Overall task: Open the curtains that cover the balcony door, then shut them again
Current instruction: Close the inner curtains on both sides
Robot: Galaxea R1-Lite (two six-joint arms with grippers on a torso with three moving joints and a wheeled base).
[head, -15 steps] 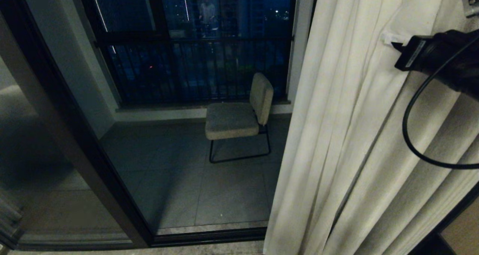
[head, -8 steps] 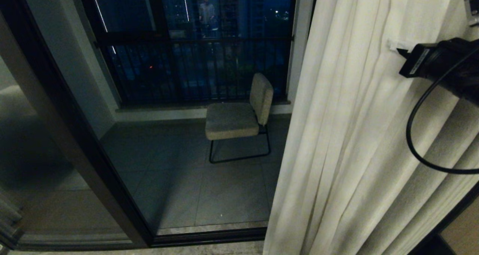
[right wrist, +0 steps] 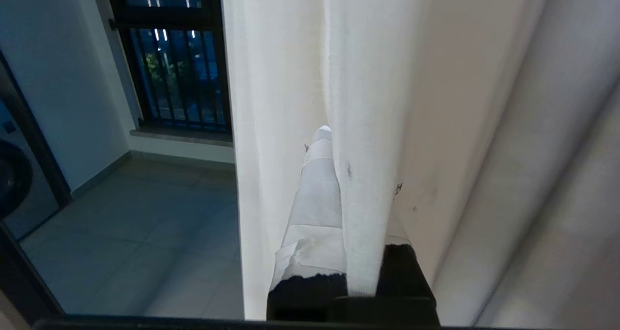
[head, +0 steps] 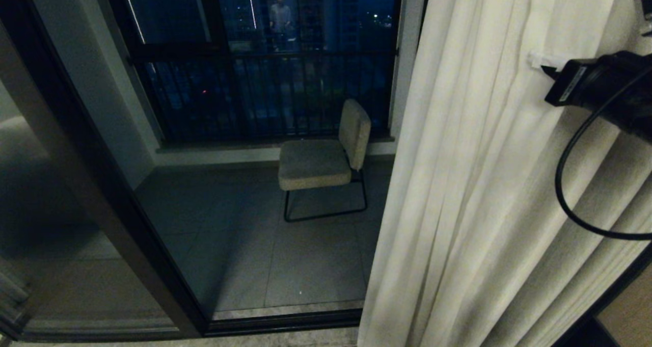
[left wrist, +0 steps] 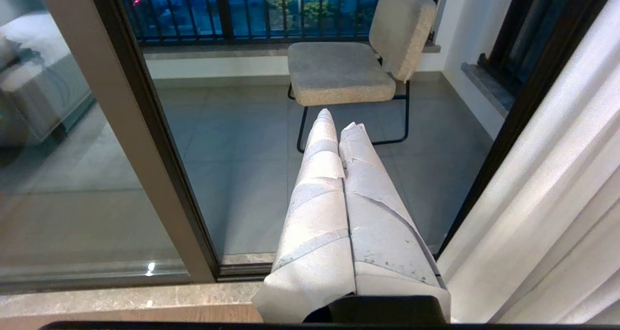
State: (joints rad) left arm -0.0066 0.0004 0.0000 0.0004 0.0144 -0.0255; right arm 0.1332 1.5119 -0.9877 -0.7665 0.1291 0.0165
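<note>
The curtain [head: 484,184] hangs at three o'clock, in front of the glass door [head: 91,184]. Behind the door, at twelve o'clock, a chair [head: 321,158] stands before the railing [head: 265,97].

At your eleven to twelve o'clock the doorway is open; the chair [head: 326,156] stands beyond, and the curtains [head: 473,194] block your two o'clock.

My right gripper [right wrist: 334,141] – one taped finger shows in the wrist view, the other sits behind a curtain [right wrist: 368,102] fold. Head view cuts my right arm [head: 606,89] at the frame edge – curtain top and hem cropped too.
</note>
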